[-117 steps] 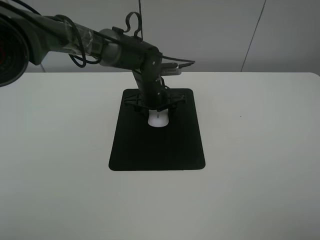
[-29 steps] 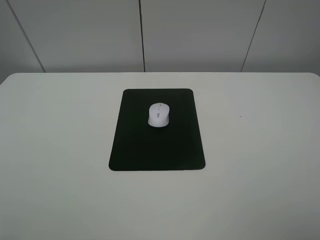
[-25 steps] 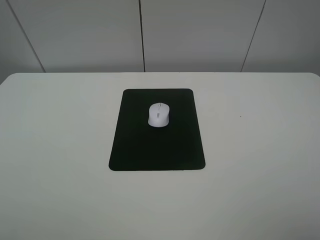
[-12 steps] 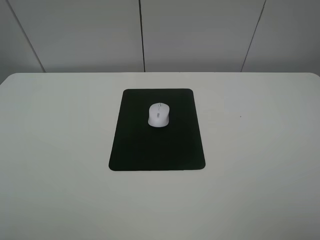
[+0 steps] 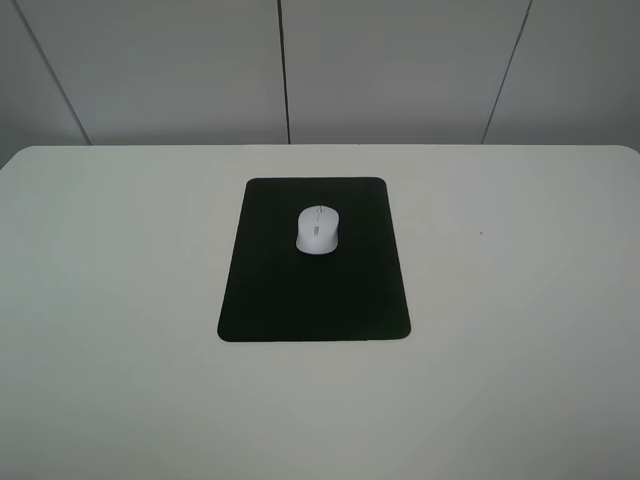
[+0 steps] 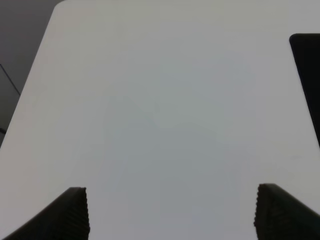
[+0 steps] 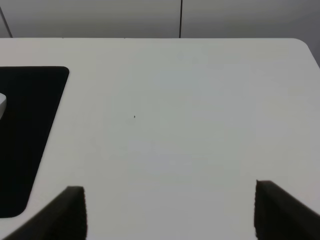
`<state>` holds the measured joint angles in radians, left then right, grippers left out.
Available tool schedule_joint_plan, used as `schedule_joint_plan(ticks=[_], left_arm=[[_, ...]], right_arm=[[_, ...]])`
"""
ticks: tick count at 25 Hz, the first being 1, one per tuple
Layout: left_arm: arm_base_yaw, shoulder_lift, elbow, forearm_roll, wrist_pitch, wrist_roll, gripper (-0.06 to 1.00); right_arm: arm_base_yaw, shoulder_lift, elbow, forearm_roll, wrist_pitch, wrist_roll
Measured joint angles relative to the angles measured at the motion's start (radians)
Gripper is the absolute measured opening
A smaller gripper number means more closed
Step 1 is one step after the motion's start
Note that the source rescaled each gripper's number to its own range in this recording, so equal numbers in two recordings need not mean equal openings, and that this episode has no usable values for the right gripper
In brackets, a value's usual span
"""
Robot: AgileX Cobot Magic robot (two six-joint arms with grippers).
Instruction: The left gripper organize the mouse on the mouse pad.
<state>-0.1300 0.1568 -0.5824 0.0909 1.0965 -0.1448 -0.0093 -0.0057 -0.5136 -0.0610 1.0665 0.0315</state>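
The white mouse (image 5: 317,229) lies on the black mouse pad (image 5: 314,295), in the pad's far half, with its grey wheel pointing away. Neither arm shows in the exterior high view. In the left wrist view my left gripper (image 6: 170,215) is open over bare white table, its two dark fingertips (image 6: 72,212) wide apart, and an edge of the mouse pad (image 6: 307,75) shows at the side. My right gripper (image 7: 170,212) is open too, with the mouse pad (image 7: 25,135) and a sliver of the mouse (image 7: 2,102) off to its side.
The white table (image 5: 520,300) has rounded far corners and ends at a grey panelled wall (image 5: 400,70). A tiny dark speck (image 5: 481,234) sits on the table right of the pad.
Several seconds ago the left arm stood over the mouse at the pad's far end; it has since pulled out of the exterior view. Over the last second nothing in that view has moved.
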Motion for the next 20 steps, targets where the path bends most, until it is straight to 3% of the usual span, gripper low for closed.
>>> schedule_joint_plan(ticks=[7, 20], left_arm=[[0.0, -0.158, 0.059, -0.005, -0.021, 0.023, 0.45], [0.0, -0.163, 0.075, -0.031, -0.026, 0.103, 0.45]], right_arm=[[0.0, 0.0, 0.0, 0.0, 0.0, 0.0], [0.0, 0.0, 0.0, 0.0, 0.0, 0.0]])
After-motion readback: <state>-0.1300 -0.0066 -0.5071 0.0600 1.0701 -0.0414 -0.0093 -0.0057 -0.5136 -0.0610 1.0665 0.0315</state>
